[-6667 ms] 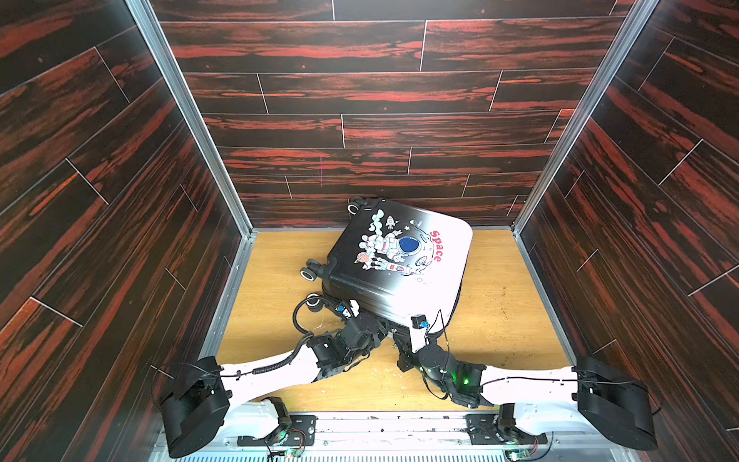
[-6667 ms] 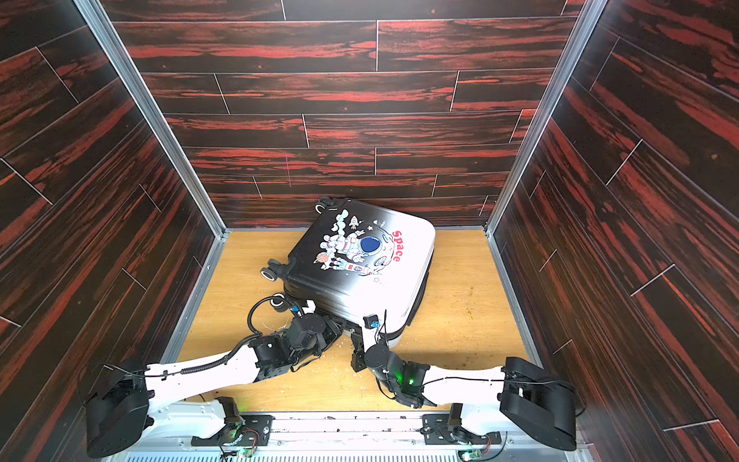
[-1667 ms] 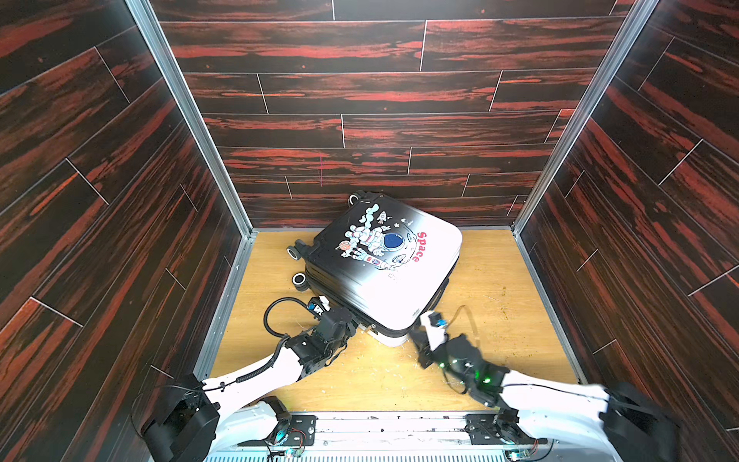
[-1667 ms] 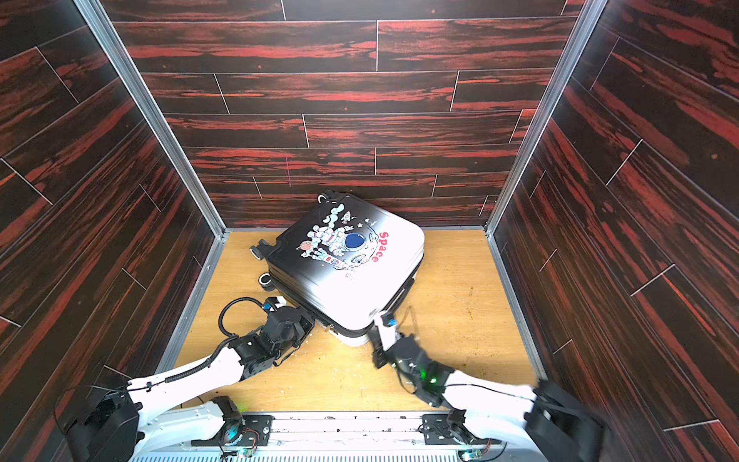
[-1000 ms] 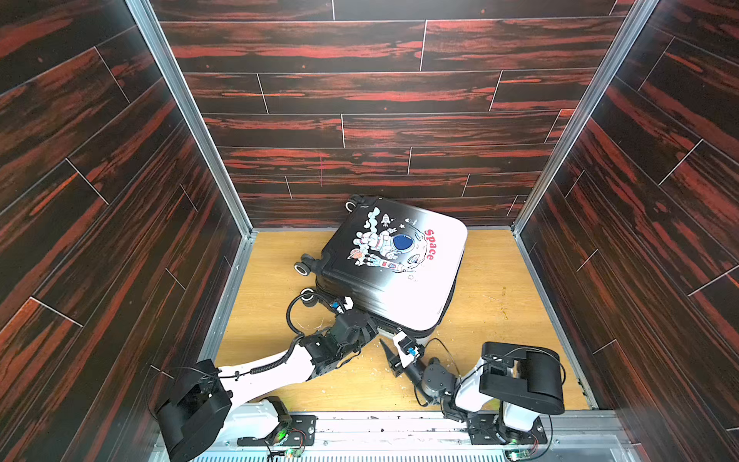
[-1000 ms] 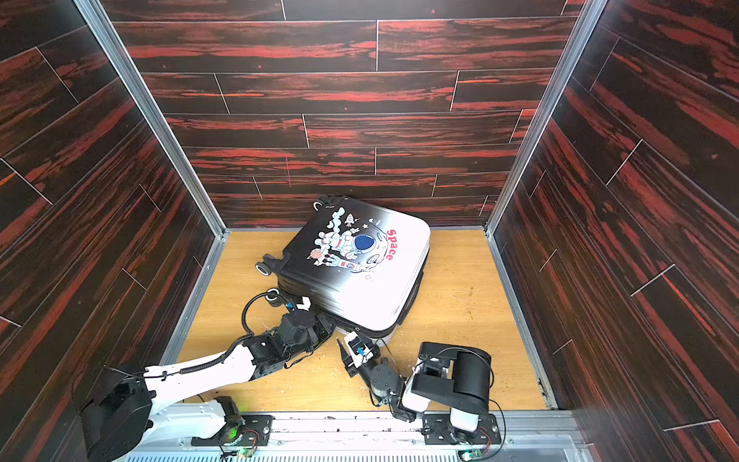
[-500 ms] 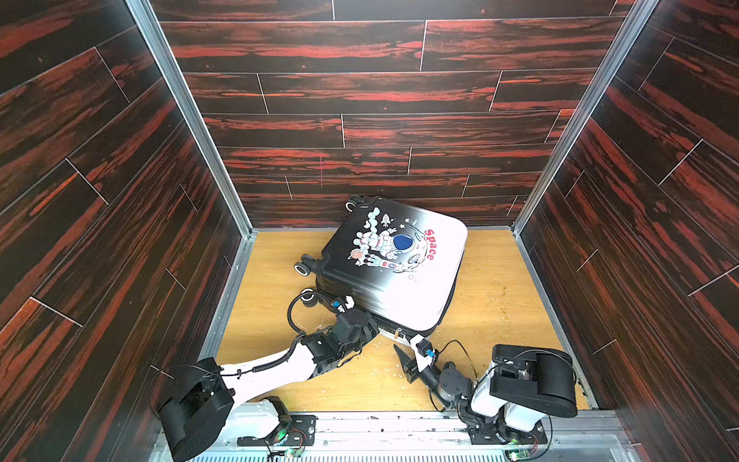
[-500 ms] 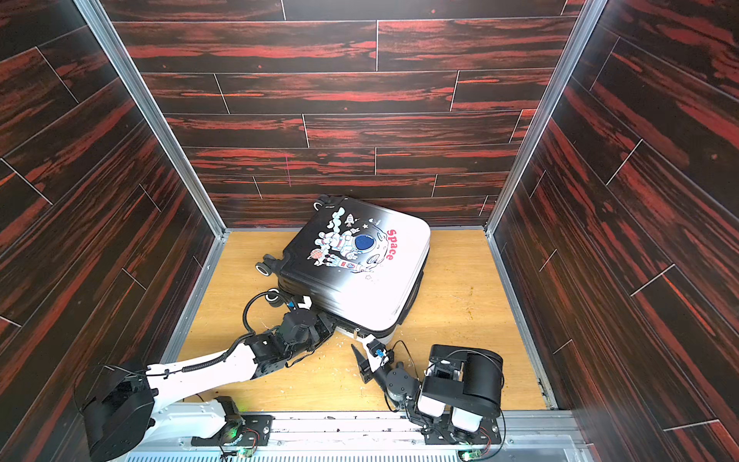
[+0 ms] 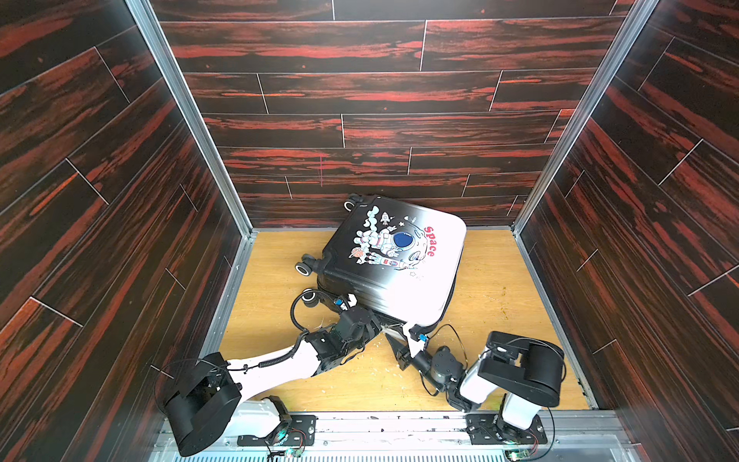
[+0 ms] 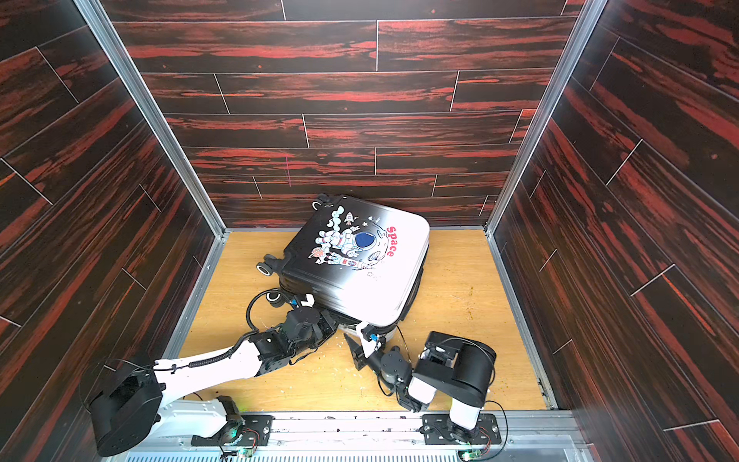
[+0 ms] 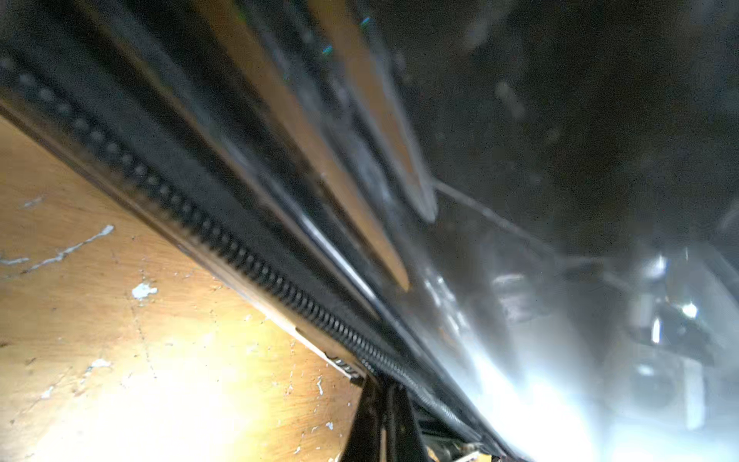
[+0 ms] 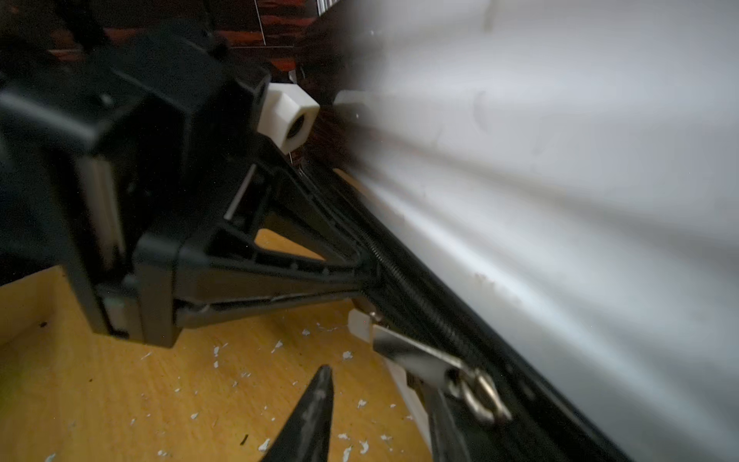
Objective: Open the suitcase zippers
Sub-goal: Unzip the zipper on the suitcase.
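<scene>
The suitcase (image 9: 396, 272) (image 10: 356, 272) lies flat on the wooden floor, astronaut print up, shown in both top views. My left gripper (image 9: 382, 326) (image 11: 382, 384) is shut, its tips pressed against the dark zipper track (image 11: 240, 256) on the near side; what sits between them is hidden. My right gripper (image 9: 400, 338) (image 12: 368, 376) is open at the near corner. A metallic pull tab (image 12: 416, 358) of the zippers, linked by a ring to its slider, lies across one of its fingers (image 12: 438, 416). The other finger (image 12: 316, 404) hovers over the floor.
Dark red wood-panel walls close in the left, back and right. Black spinner wheels (image 9: 302, 269) stick out of the suitcase's left end. The left arm's cable loop (image 9: 298, 308) lies beside them. White flecks dot the floor (image 9: 500, 320). A metal rail (image 9: 400, 420) runs along the front.
My right gripper is still at the suitcase's near corner and its jaws have narrowed. The left gripper and the suitcase have barely shifted.
</scene>
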Tool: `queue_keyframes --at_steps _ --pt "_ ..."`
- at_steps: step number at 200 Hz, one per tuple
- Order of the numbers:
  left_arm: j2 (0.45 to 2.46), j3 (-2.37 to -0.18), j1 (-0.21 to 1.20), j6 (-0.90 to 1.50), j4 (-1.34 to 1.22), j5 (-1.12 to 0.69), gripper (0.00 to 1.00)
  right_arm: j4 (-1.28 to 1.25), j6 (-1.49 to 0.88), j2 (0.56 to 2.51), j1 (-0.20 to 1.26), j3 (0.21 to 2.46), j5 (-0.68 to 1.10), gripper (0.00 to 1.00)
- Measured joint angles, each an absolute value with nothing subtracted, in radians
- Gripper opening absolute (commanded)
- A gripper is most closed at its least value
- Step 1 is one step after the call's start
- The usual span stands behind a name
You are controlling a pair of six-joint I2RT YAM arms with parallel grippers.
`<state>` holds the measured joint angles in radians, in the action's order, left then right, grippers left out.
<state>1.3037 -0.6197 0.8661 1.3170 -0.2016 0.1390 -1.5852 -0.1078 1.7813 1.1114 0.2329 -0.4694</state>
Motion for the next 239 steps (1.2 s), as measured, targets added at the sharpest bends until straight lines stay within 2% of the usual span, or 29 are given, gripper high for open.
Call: queue_keyframes --at_steps 24,50,82,165,190,239 --pt "1.309 -0.620 0.866 1.322 -0.210 0.141 0.00 -1.588 -0.140 1.798 1.087 0.249 -0.446 0.30" --pt "1.319 -0.620 0.865 1.333 -0.225 0.142 0.00 -1.591 -0.189 1.803 1.070 0.257 -0.414 0.43" --pt "1.325 -0.620 0.861 1.339 -0.239 0.148 0.00 -1.594 -0.238 1.803 1.058 0.262 -0.376 0.50" --pt "1.327 -0.617 0.865 1.359 -0.250 0.133 0.00 -1.609 -0.563 1.760 1.033 0.225 -0.334 0.48" --pt "1.328 -0.617 0.870 1.359 -0.266 0.130 0.00 -1.618 -0.656 1.732 1.017 0.206 -0.328 0.44" --pt "1.338 -0.617 0.863 1.362 -0.303 0.147 0.00 -1.627 -0.834 1.716 0.955 0.196 -0.319 0.21"
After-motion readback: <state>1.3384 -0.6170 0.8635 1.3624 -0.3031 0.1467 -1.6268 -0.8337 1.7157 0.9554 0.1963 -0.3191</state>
